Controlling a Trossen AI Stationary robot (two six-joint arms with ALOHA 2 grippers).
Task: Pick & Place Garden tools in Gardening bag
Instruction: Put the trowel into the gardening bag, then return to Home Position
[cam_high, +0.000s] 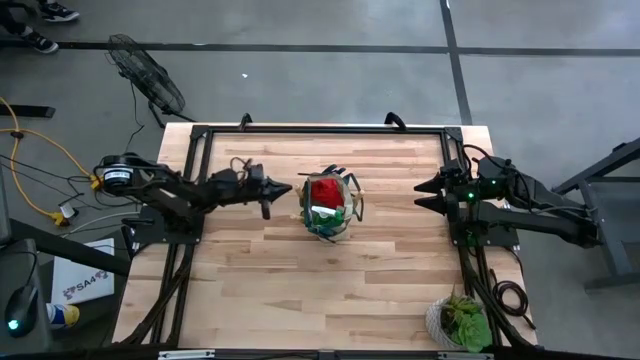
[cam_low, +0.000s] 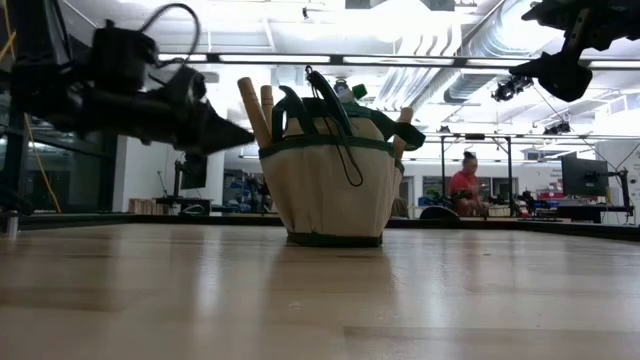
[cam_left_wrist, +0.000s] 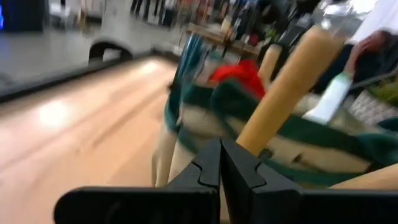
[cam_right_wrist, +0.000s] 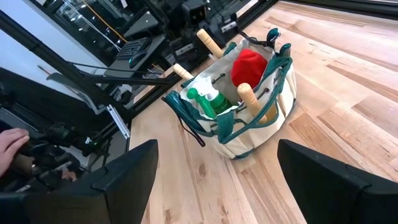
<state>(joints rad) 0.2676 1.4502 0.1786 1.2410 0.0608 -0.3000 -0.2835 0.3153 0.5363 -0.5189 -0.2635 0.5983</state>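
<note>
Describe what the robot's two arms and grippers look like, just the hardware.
Both arms are dark, nearly black, jointed links mounted on black frames at the table's sides. The left gripper ends in two flat, wedge-shaped black fingers. The right gripper has the same broad dark fingers, with small green lights glowing on its wrist. Black cables loop along each arm.

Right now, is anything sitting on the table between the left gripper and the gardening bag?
No. In the high view, only bare table separates the shut left gripper from the gardening bag.
</note>
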